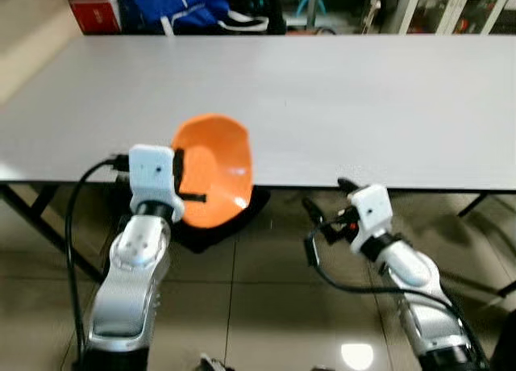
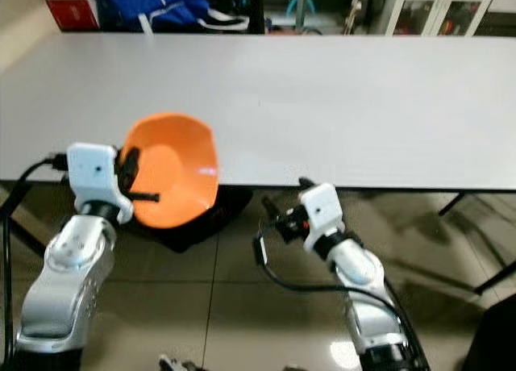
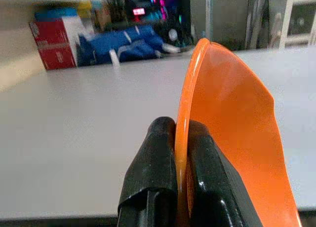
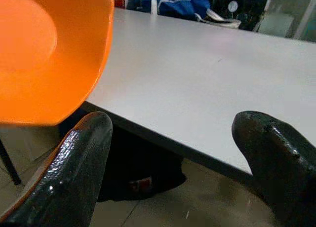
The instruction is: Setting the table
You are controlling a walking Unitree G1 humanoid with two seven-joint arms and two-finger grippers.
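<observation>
The left gripper (image 1: 187, 180) pinched the orange bowl's (image 1: 216, 169) rim at the tabletop's (image 1: 339, 97) near edge; the right gripper (image 1: 322, 215) hung open. Leveling it first would help.

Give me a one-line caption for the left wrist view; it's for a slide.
Left tool pinching the rim of an orange bowl, held on edge above a grey table.

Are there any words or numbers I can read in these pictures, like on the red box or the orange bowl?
No text can be read here.
Red box: no letters can be made out; too blurred.
Glowing sign in the dark background: lit marks, too small and blurred to read.
Orange bowl, clamped at its rim by the left gripper: plain, no print.
White table: no marks.
</observation>
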